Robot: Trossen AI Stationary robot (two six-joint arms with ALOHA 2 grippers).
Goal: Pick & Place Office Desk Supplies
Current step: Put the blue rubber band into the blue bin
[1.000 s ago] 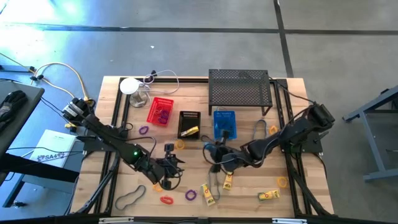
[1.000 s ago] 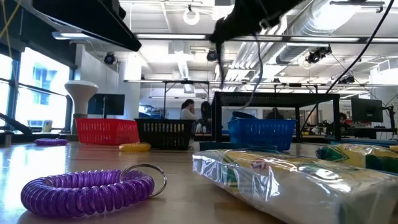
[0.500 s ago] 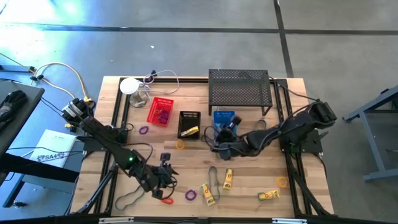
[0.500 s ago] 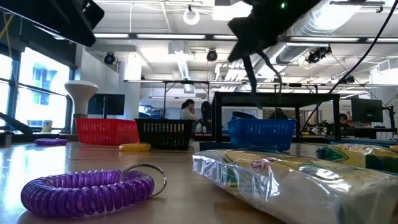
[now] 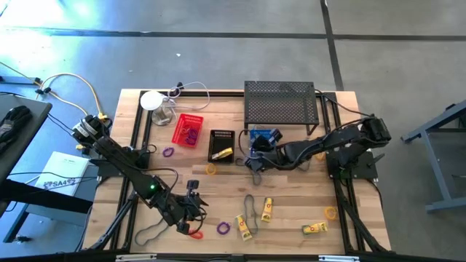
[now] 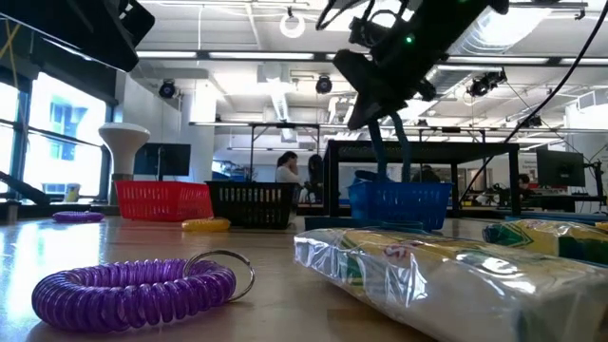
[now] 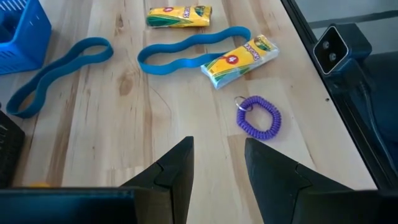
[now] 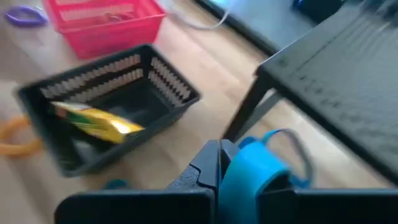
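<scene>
1. Blue rubber band (image 8: 252, 171) hangs pinched in the fully closed right gripper (image 5: 256, 151), above the blue basket (image 5: 263, 145).
2. Centre the dangling loop over the basket, lower, then release.
3. Left gripper (image 5: 191, 207) hovers half-open and empty near the red coil ring (image 5: 194, 233).

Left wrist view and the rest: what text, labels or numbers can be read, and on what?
"4": on the crayon pack nearest the purple coil.
Brand word on that pack: too blurred to read.
Second crayon pack: print unreadable.
White sheet beside the table: lettering too small.
</scene>
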